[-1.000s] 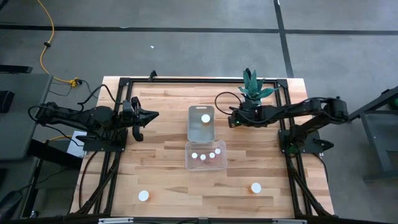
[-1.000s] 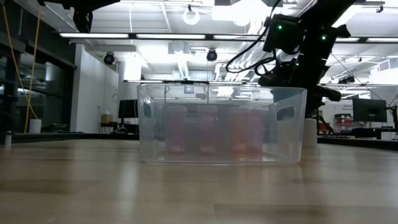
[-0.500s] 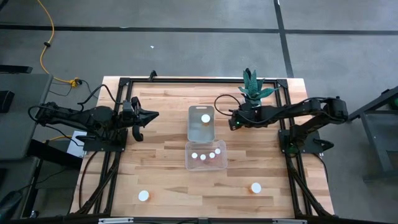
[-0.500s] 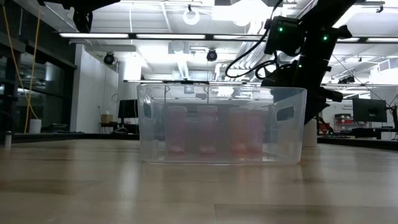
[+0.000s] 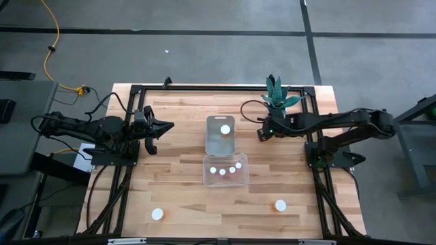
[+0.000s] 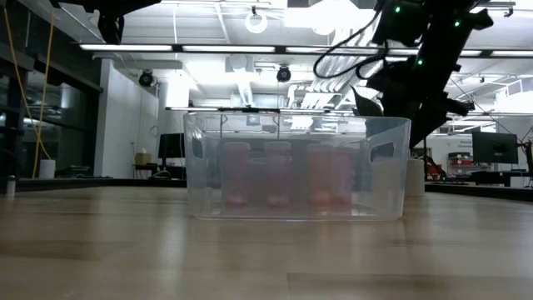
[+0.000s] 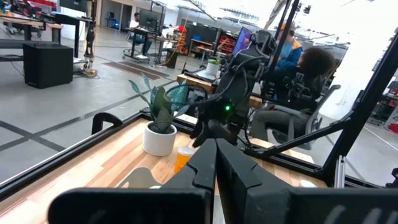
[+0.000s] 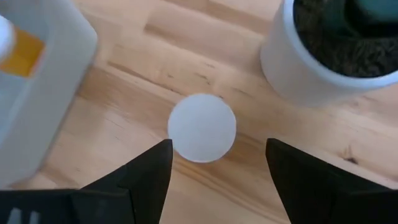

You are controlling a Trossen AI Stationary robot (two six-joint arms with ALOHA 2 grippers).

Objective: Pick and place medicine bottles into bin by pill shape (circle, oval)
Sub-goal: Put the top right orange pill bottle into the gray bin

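A medicine bottle (image 8: pixel 202 127) stands upright on the table between the far clear bin (image 5: pixel 220 135) and the white plant pot (image 8: pixel 323 62), showing as a white cap. My right gripper (image 8: pixel 214 177) hovers over it, open, a finger on either side and clear of it. In the high view my right gripper (image 5: pixel 261 131) hides this bottle. The far bin holds one bottle (image 5: pixel 225 129). The near bin (image 5: pixel 225 170) holds several bottles (image 5: pixel 223 171). Two more bottles (image 5: pixel 158 214) (image 5: pixel 280 205) stand near the front edge. My left gripper (image 5: pixel 161 127) waits shut at the left.
The potted plant (image 5: pixel 276 96) stands just beyond my right gripper at the far right. The two bins sit mid-table, one behind the other. Black frame rails (image 5: pixel 129 156) run along the table's sides. A person sits beyond the table in the left wrist view (image 7: pixel 298 68).
My right gripper has risen and drawn back a little toward the table's right edge, away from the far bin. The bottles and bins have stayed where they were.
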